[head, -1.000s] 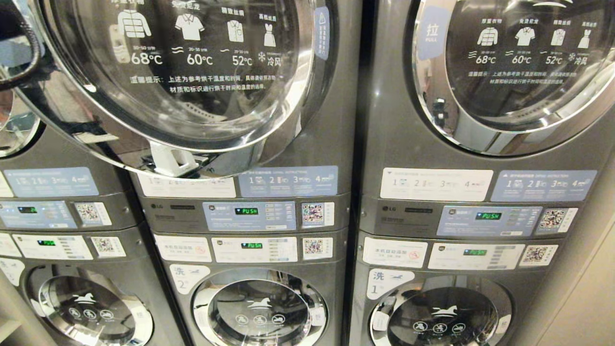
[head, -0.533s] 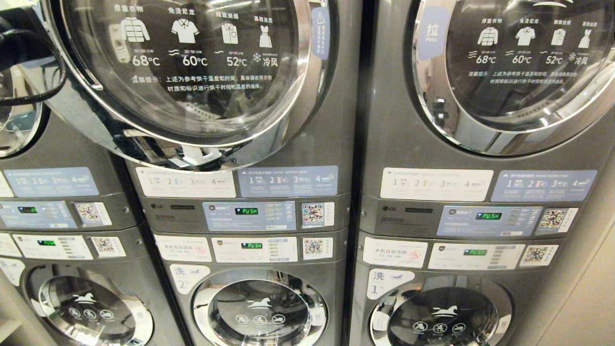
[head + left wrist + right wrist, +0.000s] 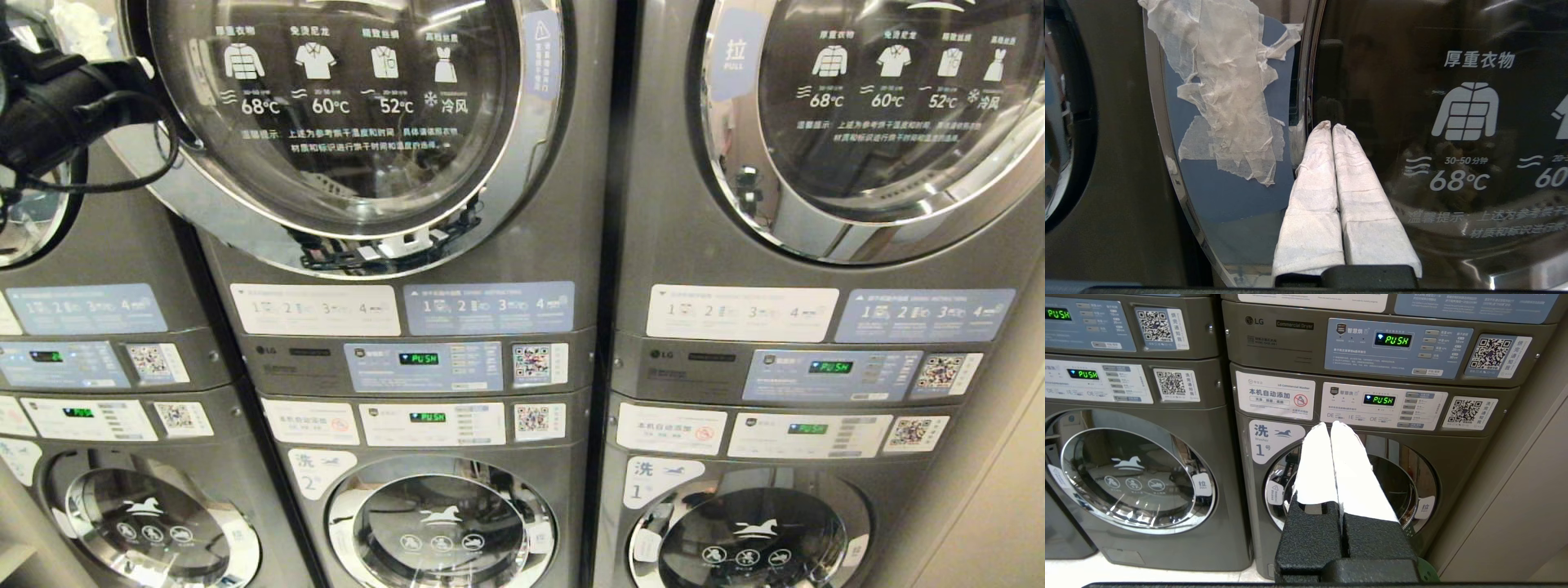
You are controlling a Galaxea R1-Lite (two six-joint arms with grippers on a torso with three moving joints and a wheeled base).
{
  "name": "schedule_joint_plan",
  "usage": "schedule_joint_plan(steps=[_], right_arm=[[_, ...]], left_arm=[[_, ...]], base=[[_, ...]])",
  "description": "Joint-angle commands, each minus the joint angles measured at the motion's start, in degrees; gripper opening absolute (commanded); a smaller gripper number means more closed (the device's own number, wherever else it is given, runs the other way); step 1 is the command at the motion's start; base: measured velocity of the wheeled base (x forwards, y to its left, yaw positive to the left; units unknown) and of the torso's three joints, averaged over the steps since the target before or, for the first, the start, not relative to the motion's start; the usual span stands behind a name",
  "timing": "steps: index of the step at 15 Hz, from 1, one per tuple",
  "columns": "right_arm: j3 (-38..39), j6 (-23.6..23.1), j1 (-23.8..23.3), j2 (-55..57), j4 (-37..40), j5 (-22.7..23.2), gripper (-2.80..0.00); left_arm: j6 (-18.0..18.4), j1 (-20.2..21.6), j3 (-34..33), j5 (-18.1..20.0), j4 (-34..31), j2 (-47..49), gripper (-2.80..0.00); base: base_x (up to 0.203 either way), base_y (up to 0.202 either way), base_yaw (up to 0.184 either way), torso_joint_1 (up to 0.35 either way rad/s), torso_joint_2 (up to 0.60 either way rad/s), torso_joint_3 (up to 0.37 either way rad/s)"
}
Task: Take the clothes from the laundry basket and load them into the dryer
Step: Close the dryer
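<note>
Fingers of the left gripper [image 3: 1332,127] press together, empty, against the round shiny glass dryer door [image 3: 343,122], so I think it is being pushed shut; no clothes show, only a bit of the green basket, and the right gripper [image 3: 1329,425] hangs closed.

The middle dryer door [image 3: 335,122] is cut off by the head view's top edge, so its upper rim is not seen. Whether it is fully latched cannot be told. The drum's contents are masked by reflections on the glass. Only the rear of the left arm [image 3: 57,106] is shown at that view's left edge; its pincer lies outside it. The label [image 3: 1229,134] on the door rim is largely covered by torn white tape [image 3: 1224,81]. The small print on the control panels [image 3: 424,367] is too fine to be read.
</note>
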State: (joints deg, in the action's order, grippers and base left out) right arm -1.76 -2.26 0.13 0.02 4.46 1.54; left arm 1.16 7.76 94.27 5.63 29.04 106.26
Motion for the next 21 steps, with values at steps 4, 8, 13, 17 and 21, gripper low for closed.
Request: schedule_joint_plan(steps=[4,8,13,17,21], right_arm=[[0.0,-0.03,0.04,-0.11,0.02,0.04,-2.8],[0.0,-0.12,0.04,-0.11,0.02,0.04,-2.8],[0.0,-0.12,0.04,-0.11,0.02,0.04,-2.8],[0.0,-0.03,0.03,-0.11,0.02,0.04,-2.8],[0.09,0.06,0.04,-0.11,-0.06,0.13,-2.8]], left_arm=[[-0.02,2.18,11.68,1.25,2.28,13.96,-2.8],[-1.44,2.89,16.26,1.4,6.38,18.96,-2.8],[-2.12,2.92,16.21,1.5,9.55,21.75,-2.8],[-2.04,2.89,16.23,1.4,9.7,23.29,-2.8],[-2.13,2.88,16.26,1.49,9.72,25.08,-2.8]], base=[[0.0,0.0,0.0,0.0,0.0,0.0],[0.0,0.0,0.0,0.0,0.0,0.0],[0.0,0.0,0.0,0.0,0.0,0.0],[0.0,0.0,0.0,0.0,0.0,0.0],[0.0,0.0,0.0,0.0,0.0,0.0]])
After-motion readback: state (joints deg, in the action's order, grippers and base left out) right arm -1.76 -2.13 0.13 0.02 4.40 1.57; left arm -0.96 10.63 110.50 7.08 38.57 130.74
